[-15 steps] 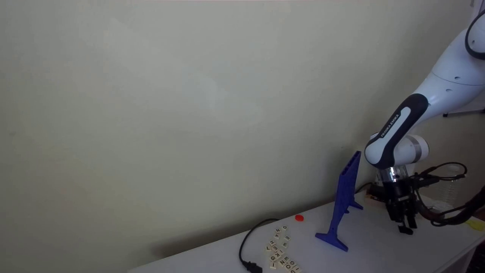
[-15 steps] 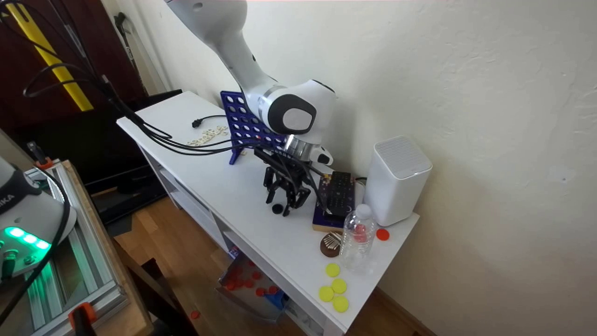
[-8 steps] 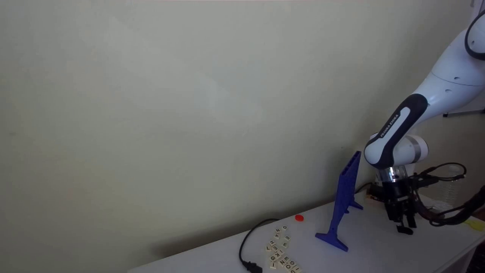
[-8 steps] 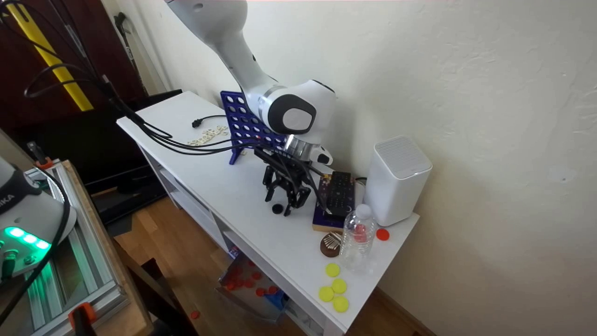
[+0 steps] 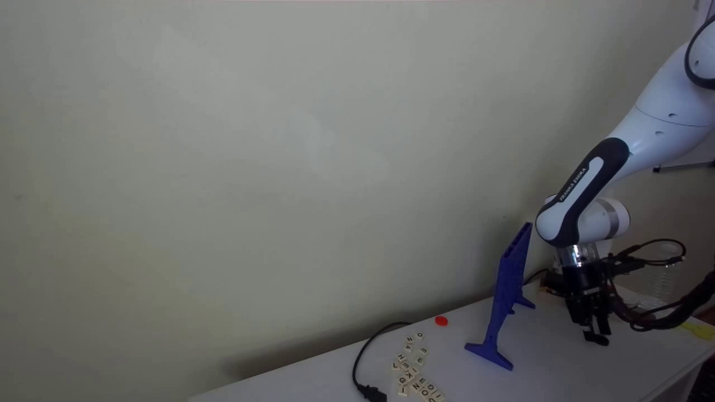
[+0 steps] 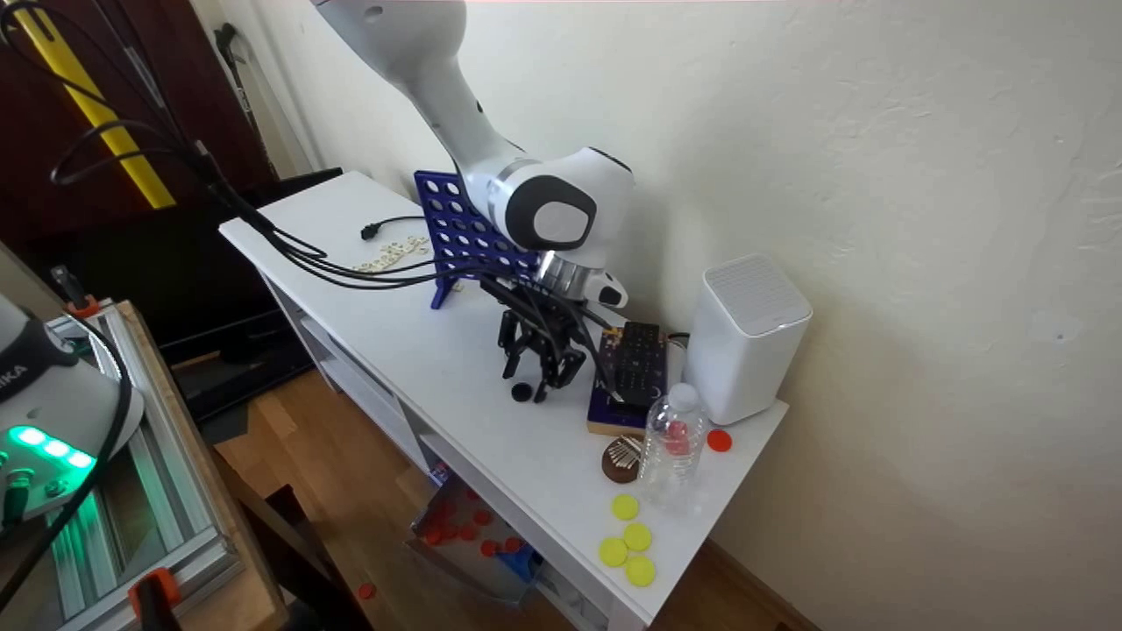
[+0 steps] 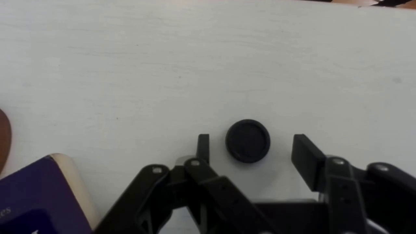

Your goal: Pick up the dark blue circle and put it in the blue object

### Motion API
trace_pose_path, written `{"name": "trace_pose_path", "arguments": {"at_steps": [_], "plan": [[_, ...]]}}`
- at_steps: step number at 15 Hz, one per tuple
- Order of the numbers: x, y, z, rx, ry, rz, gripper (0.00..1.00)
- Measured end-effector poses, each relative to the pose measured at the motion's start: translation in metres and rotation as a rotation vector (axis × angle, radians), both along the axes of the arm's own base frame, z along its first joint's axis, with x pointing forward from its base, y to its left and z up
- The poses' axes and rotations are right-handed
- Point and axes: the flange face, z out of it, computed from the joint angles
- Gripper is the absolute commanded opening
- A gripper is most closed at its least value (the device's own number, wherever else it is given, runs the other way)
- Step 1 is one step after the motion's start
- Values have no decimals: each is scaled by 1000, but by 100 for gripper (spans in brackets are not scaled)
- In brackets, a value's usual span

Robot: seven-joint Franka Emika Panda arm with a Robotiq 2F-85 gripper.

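Observation:
The dark blue circle [image 7: 248,141], nearly black with a raised rim, lies flat on the white table. In the wrist view my gripper [image 7: 252,143] is open around it, with bare table showing between the disc and each finger. The left-hand finger [image 7: 203,146] is the closer of the two. How far the tips stand above the table is hard to tell. The blue object [image 5: 508,285] stands upright on its feet in both exterior views. It is a blue panel [image 6: 451,219] with rows of round holes, partly hidden behind my arm in an exterior view.
A dark blue box [image 6: 605,412] with a black keyboard-like item [image 6: 638,364] on it stands beside my gripper. Beyond are a clear bottle [image 6: 671,456], a brown round object [image 6: 619,464], a white tower [image 6: 745,342] and several yellow discs [image 6: 638,536]. Letter tiles [image 5: 410,368] lie past the blue panel.
The fingers spread slightly half a second ago and have drawn in again. My arm has shifted very slightly. The dark disc and the blue panel have stayed in place.

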Motion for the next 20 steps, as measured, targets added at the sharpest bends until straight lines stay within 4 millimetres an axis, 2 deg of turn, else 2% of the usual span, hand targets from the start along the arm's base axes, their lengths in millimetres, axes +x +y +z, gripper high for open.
{"name": "trace_pose_path", "arguments": {"at_steps": [7,12,20], "plan": [[2,0,1,-2,-5,-4,57],[3,0,1,-4,-7,-3,58],[4,3,1,-17,0,13,54]]}}
